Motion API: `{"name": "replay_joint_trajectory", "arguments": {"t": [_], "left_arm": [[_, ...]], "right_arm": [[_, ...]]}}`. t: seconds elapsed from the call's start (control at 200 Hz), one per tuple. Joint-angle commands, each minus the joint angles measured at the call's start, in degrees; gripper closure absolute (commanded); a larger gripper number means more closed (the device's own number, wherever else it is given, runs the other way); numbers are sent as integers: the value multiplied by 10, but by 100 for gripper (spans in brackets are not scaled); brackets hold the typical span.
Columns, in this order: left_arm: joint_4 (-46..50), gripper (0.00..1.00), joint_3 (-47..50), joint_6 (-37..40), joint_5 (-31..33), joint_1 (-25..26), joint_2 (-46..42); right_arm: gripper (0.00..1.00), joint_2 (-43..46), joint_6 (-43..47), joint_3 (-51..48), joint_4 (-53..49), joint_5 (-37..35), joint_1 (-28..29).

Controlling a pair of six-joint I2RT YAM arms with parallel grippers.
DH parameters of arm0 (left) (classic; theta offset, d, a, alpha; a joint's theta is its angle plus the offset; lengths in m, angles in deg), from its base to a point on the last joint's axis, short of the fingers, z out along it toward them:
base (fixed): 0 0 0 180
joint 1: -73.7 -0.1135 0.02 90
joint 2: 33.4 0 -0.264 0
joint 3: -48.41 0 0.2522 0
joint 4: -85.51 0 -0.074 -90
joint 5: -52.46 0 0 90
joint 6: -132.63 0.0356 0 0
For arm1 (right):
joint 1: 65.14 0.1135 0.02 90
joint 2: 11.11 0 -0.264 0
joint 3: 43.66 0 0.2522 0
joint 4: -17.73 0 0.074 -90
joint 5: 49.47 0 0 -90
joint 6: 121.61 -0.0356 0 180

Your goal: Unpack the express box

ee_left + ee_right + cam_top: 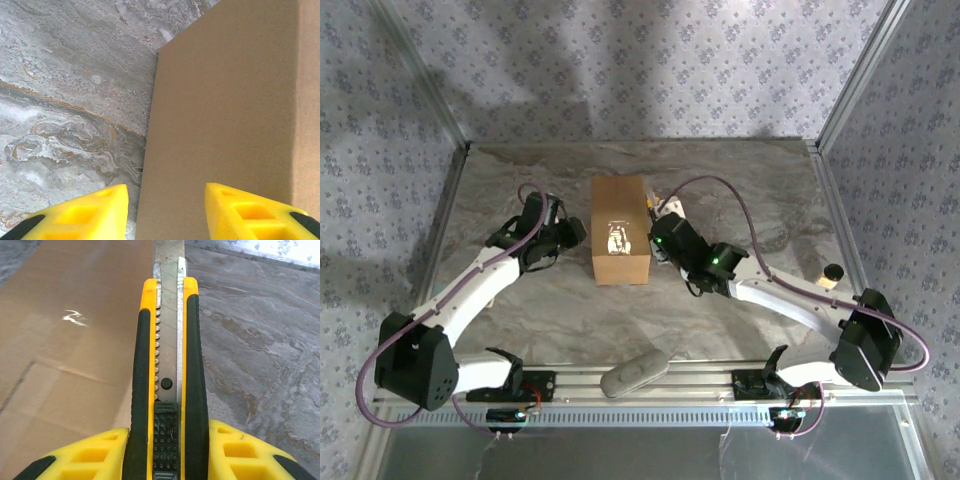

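While the express box (620, 230) sits centred on the grey marbled table (750, 170), patterned wallpaper (640, 60) all round, the right gripper (165, 454) clamps a utility knife (167, 340) beside it; the left gripper (166, 207) gapes opposite

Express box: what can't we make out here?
1. Inside of express box: top external, flaps shut.
2. Utility knife blade tip: right wrist, cut by top edge.
3. Small item, far right: top external, too small to name.
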Motion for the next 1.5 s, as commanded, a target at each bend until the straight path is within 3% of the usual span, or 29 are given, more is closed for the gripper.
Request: {"name": "replay_joint_trajectory", "arguments": {"t": [0.0,0.425,0.97,1.329,1.494], "left_arm": [[-3,55,0,3,6,0,2],[-51,56,-33,4,-6,1,67],[-58,56,-64,22,3,5,111],[25,57,-64,60,34,-29,55],[93,57,-55,73,38,-33,6]], "right_arm": [[100,-8,-12,-19,37,2,-17],[100,-30,-81,-41,85,-30,2],[100,-44,-215,-9,8,-105,90],[100,8,-173,-19,-35,-69,36],[100,8,-72,-13,-5,9,-33]]}}
